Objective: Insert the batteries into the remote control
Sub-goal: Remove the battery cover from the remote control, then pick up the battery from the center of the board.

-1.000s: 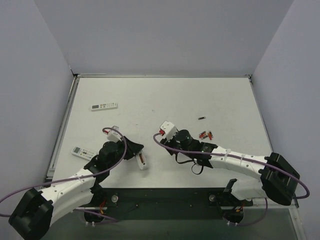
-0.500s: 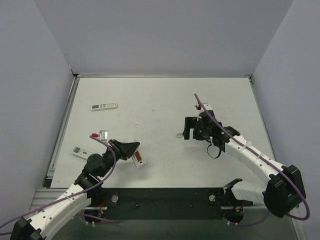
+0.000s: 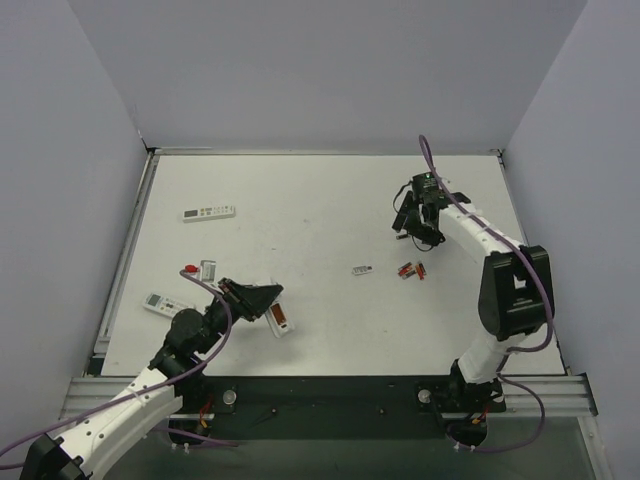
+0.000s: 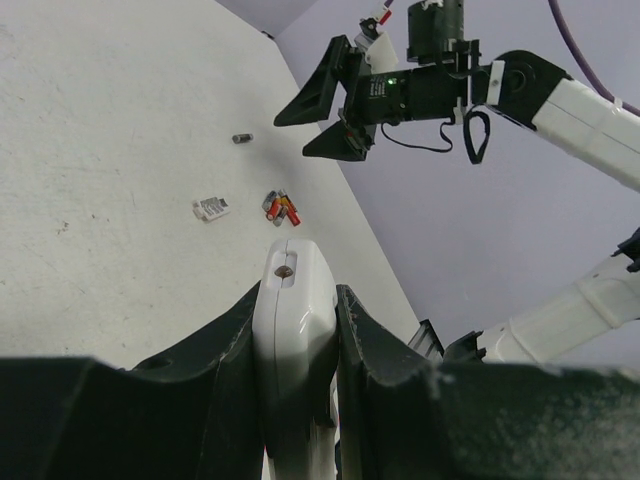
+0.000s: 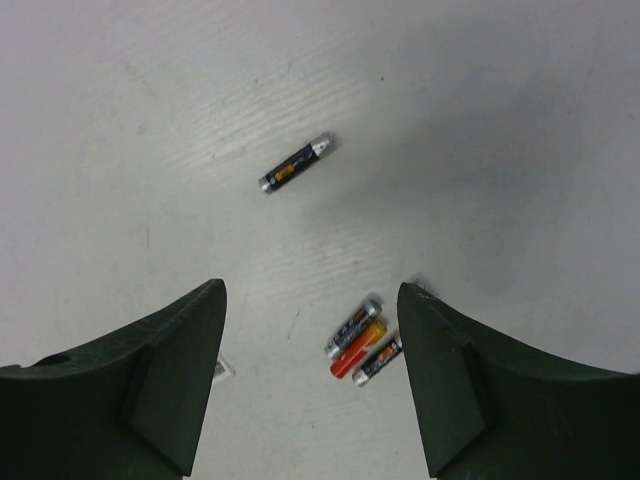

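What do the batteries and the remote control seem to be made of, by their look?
The batteries: likely metal cans in glossy printed wrap; silver ends glint. The remote control: probably smooth white plastic, with a soft sheen on its rounded edge.

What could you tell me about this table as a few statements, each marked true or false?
1. The right tool is open and holds nothing. True.
2. All the batteries lie in one heap. False: three batteries lie together, and a lone battery lies apart from them.
3. The left tool grips the white remote control between its fingers. True.
4. Only one remote is on the table. False: a far remote and a near remote also lie toward the left side.
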Controlling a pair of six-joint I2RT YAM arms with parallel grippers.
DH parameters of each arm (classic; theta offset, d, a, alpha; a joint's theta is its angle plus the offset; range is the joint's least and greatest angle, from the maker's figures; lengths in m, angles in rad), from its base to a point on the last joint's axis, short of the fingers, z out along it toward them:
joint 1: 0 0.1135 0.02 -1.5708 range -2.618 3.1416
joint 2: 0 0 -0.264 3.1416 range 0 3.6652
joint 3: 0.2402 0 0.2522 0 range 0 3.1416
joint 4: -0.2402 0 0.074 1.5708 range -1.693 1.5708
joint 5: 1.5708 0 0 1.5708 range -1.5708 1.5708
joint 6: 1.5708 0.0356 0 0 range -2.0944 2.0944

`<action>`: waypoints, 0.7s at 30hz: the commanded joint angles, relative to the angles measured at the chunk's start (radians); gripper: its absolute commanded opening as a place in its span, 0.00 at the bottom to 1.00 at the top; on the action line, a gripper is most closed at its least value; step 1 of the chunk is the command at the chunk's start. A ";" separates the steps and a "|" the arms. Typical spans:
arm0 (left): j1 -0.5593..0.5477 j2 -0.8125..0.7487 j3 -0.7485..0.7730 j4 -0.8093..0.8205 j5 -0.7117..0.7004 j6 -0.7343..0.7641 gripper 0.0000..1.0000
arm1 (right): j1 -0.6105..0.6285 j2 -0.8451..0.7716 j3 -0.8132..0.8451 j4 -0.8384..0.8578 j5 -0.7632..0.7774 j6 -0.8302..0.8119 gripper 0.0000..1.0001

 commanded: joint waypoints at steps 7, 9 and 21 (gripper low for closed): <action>0.008 0.029 -0.008 0.073 0.029 -0.003 0.00 | -0.024 0.257 0.208 -0.082 0.087 0.116 0.53; 0.008 0.035 -0.008 0.075 0.027 -0.003 0.00 | -0.026 0.280 0.233 -0.082 0.106 0.122 0.51; 0.008 0.056 -0.014 0.090 0.029 -0.009 0.00 | -0.033 0.378 0.279 -0.085 0.130 0.123 0.32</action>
